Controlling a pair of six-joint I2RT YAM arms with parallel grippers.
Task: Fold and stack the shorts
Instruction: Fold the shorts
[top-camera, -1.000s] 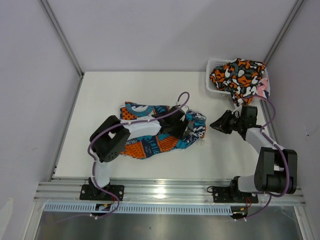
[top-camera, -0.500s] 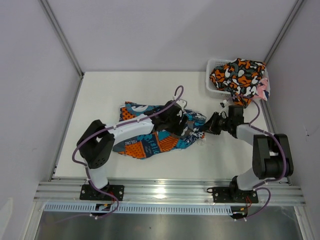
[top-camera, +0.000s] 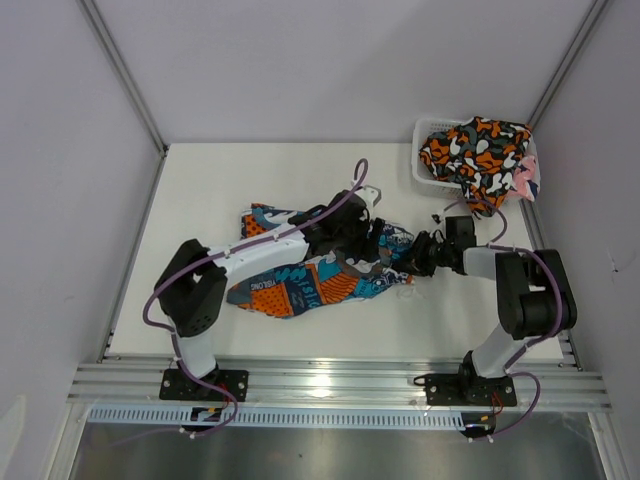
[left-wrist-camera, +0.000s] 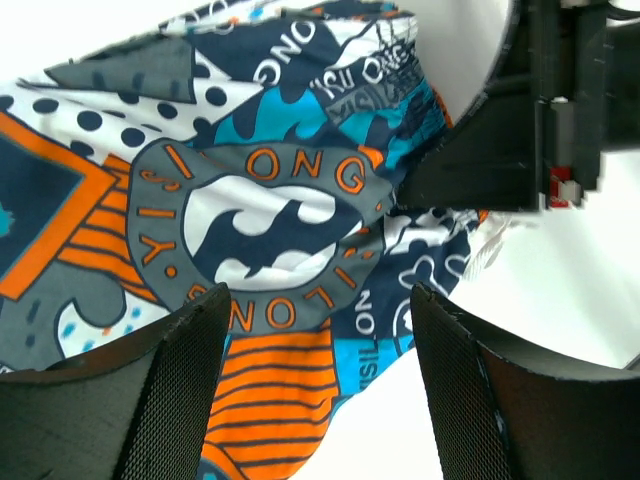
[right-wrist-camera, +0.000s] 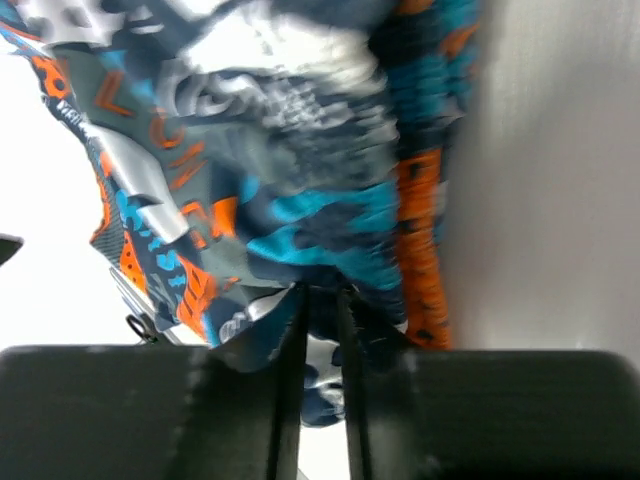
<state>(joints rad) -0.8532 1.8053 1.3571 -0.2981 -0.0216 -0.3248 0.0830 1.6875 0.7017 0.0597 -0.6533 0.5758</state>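
Patchwork shorts (top-camera: 300, 285): soft thin cloth printed in teal, navy, orange and grey, with lettering and dots. They lie rumpled and creased mid-table (top-camera: 200, 190), on its matte white top.
Left gripper (left-wrist-camera: 318, 300): jaws spread wide over the print; black fingers (left-wrist-camera: 180, 390) with mesh-textured pads.
Right gripper (right-wrist-camera: 320, 300): jaws narrow, pinching the shorts' right edge.
Camouflage shorts (top-camera: 475, 150): orange, black and white, heaped in the white mesh basket (top-camera: 424, 160) at the far right corner.
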